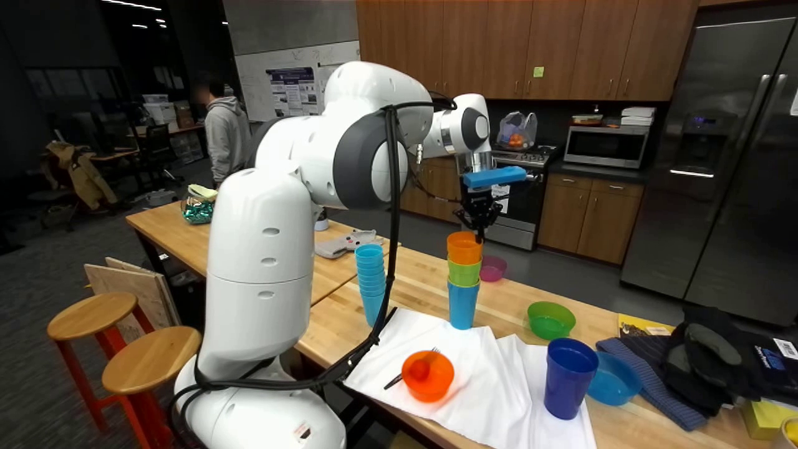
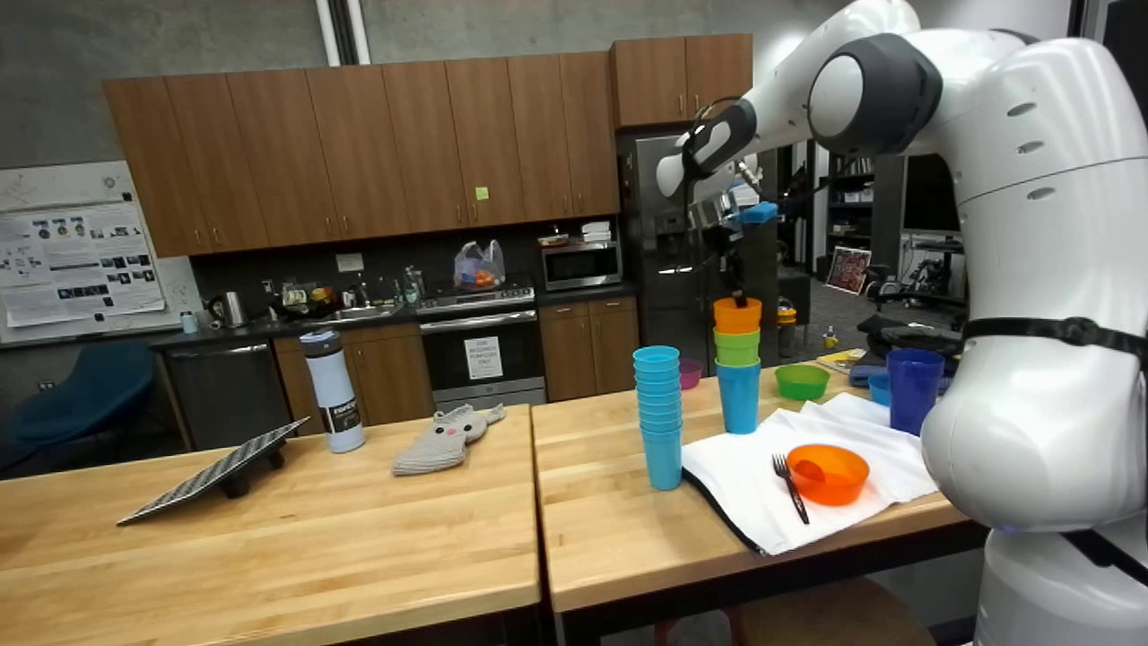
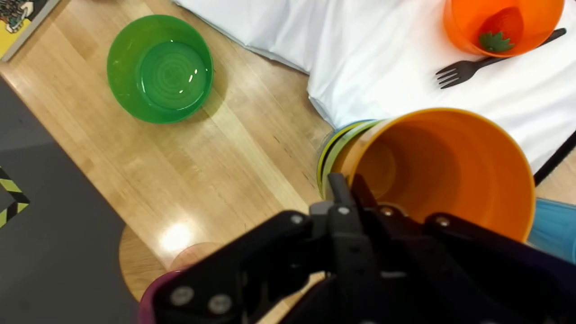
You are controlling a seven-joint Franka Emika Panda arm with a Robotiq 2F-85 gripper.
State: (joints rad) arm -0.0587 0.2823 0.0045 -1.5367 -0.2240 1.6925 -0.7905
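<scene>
The pincer [image 3: 350, 188] is pointing downward and is clenching the wall of the orange cup [image 3: 454, 171] at the rim: in the wrist view, one finger [image 3: 340, 192] is standing outside the cup and the opposite finger [image 3: 363, 193] is standing inside it. The orange cup is occupying the top of a stack [image 2: 738, 370]; a green cup [image 1: 463, 273] is sitting directly below it, and a blue cup [image 1: 462, 307] is forming the base. The blue cup is standing upright at the edge of a white cloth [image 2: 744, 480], which is lying in folds across the worktop [image 2: 583, 502]. On the cloth, an orange bowl [image 2: 834, 495] is holding a red strawberry [image 3: 505, 27], and a black fork [image 2: 793, 492] is lying just beside the bowl. A separate stack of light-blue cups [image 2: 659, 417] is standing on the worktop near the cloth, as both exterior views are showing. A green bowl [image 3: 123, 74] is resting on the worktop, apart from the cup stack. In an exterior view, a dark blue cup [image 1: 568, 377] is standing next to a blue bowl [image 1: 614, 396].
</scene>
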